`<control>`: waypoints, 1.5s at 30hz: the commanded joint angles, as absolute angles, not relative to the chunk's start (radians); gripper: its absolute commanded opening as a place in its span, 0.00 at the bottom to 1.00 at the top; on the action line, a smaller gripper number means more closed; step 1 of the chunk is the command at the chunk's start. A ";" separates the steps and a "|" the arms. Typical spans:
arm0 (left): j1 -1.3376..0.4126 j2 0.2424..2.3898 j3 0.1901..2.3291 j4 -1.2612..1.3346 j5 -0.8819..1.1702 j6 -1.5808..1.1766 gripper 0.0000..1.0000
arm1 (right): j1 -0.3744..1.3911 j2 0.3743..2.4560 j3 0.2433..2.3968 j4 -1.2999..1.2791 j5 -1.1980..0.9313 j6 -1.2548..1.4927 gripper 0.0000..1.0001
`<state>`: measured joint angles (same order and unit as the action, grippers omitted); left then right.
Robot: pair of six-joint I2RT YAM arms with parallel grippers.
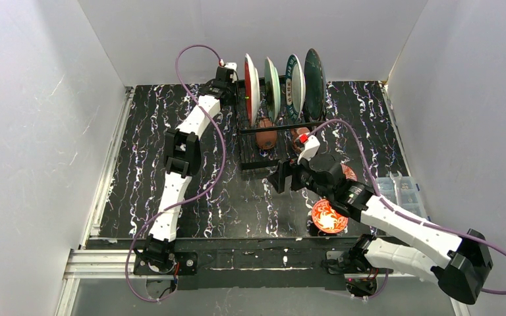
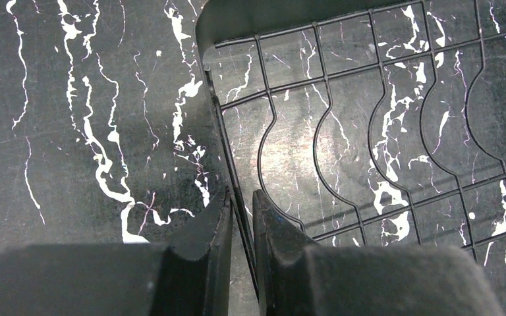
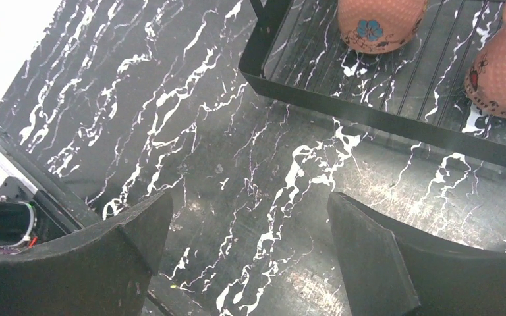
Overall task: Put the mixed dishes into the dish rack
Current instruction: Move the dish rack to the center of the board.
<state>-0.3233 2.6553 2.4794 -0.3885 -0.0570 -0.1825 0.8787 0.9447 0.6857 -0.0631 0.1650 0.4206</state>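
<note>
Leftmost, upper centre of the top view: the left arm reaches to the far left corner of the dish rack (image 1: 263,163). Left gripper (image 2: 242,197): fingers nearly together, with the rack's edge wire running between them, a pinch on the rim. The rack sits mid-frame on the black marbled table (image 1: 145,164).

Four plates stand upright in the slots at the rack's upper end. Left to right: red plate (image 1: 248,82), pale green plate (image 1: 272,89), white plate (image 1: 294,85), dark teal plate (image 1: 314,82).

Below them, on the flat grid, a terracotta mug (image 1: 267,135) and a second mug (image 1: 298,135) rest apart from each other.

Right gripper (image 3: 250,210) hovers over bare table just outside the rack's lower edge, jaws spread wide, nothing between them.

Lower right of centre: one red-patterned bowl (image 1: 329,217) on the table beside the right arm. A second bowl (image 1: 349,172) is partly hidden behind that arm.

Far right edge: clear parts box (image 1: 405,191).
</note>
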 commanded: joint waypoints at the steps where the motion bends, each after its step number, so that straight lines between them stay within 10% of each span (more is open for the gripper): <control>1: -0.304 2.580 2.417 -0.394 -0.031 -0.119 0.00 | 0.876 0.978 0.671 -0.009 0.171 0.435 0.95; 26: -0.281 2.400 2.207 -0.498 -0.112 -0.152 0.00 | 0.876 1.277 0.677 0.068 0.305 0.533 0.75; 45: -0.234 2.207 1.941 -0.542 -0.089 -0.181 0.00 | 0.875 1.429 0.665 0.167 0.409 0.645 0.18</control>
